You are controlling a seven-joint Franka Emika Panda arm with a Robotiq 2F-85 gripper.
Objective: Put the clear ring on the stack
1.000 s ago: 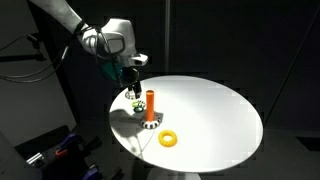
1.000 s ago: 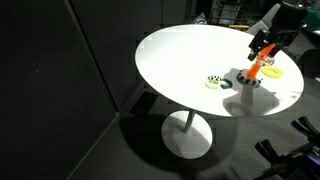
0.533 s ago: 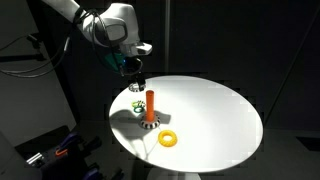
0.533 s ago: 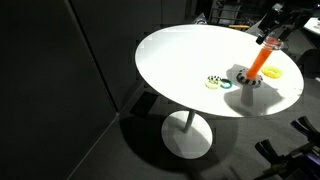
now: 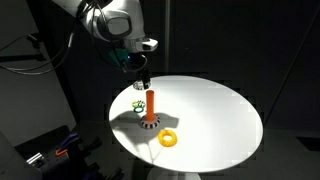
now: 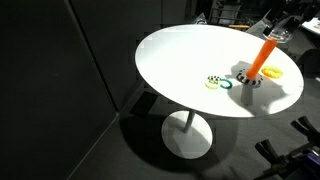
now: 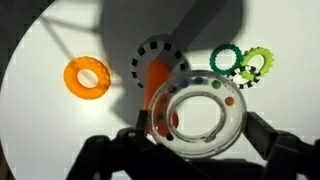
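Observation:
My gripper (image 7: 195, 135) is shut on the clear ring (image 7: 197, 113), a see-through ring with small coloured beads inside. In the wrist view the ring hangs just right of the orange peg of the stack (image 7: 157, 72), which stands on its round dark-and-white base below. In both exterior views the gripper (image 5: 140, 75) (image 6: 282, 30) is above the top of the peg (image 5: 151, 102) (image 6: 263, 57). The clear ring shows faintly at the peg's top in an exterior view (image 6: 279, 35).
A flat yellow-orange ring (image 5: 169, 139) (image 7: 87, 78) lies on the round white table (image 5: 215, 115) near the front edge. Small green and yellow gear-like rings (image 7: 241, 63) (image 5: 137, 105) (image 6: 215, 82) lie beside the stack's base. Dark surroundings around the table.
The gripper has risen with the clear ring from beside the peg's upper part and moved over to above the peg's top.

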